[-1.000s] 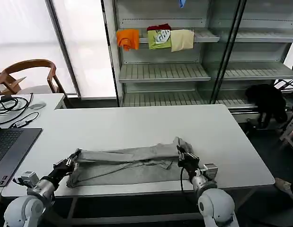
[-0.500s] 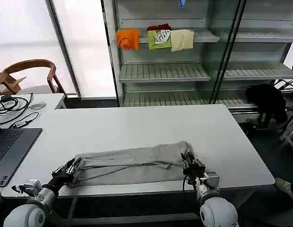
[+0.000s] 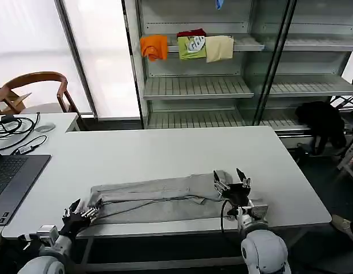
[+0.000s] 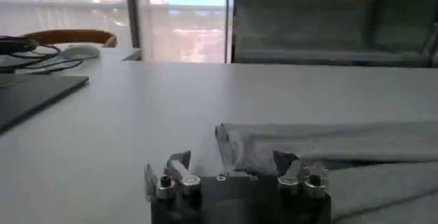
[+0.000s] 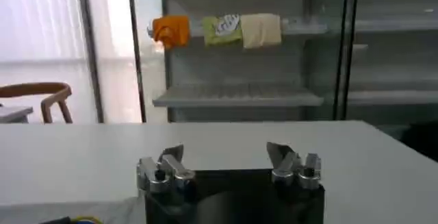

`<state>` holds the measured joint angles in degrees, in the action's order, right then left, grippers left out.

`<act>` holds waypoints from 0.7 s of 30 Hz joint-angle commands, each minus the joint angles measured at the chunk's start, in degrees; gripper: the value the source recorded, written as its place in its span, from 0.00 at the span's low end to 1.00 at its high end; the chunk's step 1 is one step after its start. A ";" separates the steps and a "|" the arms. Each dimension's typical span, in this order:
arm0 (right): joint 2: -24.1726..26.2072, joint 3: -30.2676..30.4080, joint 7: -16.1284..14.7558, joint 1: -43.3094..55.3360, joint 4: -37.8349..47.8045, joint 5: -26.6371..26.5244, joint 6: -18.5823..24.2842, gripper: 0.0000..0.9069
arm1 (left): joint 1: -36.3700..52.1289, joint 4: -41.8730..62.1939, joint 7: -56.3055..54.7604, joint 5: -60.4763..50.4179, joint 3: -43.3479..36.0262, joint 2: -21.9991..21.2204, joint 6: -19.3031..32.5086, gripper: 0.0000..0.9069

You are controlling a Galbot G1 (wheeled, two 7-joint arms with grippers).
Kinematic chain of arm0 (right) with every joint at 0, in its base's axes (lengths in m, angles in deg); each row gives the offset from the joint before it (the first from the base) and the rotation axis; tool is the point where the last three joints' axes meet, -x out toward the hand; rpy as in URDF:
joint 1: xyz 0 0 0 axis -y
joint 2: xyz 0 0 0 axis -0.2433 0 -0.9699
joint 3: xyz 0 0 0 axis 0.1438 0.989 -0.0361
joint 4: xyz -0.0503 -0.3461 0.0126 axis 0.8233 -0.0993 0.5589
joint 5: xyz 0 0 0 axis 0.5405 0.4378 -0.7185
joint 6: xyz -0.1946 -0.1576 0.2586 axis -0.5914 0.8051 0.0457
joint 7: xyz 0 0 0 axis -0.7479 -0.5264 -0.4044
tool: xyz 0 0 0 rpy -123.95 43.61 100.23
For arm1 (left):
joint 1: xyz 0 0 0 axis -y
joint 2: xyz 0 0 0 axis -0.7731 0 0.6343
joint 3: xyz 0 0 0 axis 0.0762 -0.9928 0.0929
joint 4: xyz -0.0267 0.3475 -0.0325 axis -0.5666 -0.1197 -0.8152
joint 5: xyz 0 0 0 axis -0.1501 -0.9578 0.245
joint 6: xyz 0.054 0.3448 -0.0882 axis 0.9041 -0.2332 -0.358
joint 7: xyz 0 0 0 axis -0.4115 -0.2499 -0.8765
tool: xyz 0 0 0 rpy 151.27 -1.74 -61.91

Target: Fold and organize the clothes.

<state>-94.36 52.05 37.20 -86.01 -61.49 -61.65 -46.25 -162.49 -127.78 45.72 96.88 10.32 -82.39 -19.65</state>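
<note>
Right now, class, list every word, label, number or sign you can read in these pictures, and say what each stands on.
None can be read.
Green cloth on the shelf: a pale print, too blurred to tell whether it is lettering.
Grey shirt on the table: no print shows.
Laptop: key markings too small to read.

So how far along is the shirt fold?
Done: the grey shirt lies folded into a long band near the table's front edge. In hand: nothing; left gripper and right gripper are open at its ends. Left: folding the band shorter.
</note>
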 commanded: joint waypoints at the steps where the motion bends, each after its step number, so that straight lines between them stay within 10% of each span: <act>1: 0.00 0.21 -0.06 1.28 -0.56 0.38 0.65 1.00 | -0.45 -0.45 -3.32 -1.59 -1.72 -1.78 -0.77 0.36; 3: 0.33 -0.01 -0.15 1.20 -0.54 0.39 0.78 1.00 | -0.34 -0.31 -3.30 -1.36 -2.15 -1.98 -1.07 0.08; 5: 0.62 -0.16 -0.19 1.12 -0.52 0.44 0.85 1.00 | -0.17 -0.20 -3.31 -0.80 -2.55 -2.22 -1.32 0.01; 21: 0.83 -0.07 -0.94 0.59 -1.74 1.26 1.27 1.00 | 2.18 0.57 -4.37 0.06 -3.96 -3.64 -1.74 0.00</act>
<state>-93.57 51.91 36.42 -85.64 -63.03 -60.62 -45.07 -160.87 -127.59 42.04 96.96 6.79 -85.78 -21.20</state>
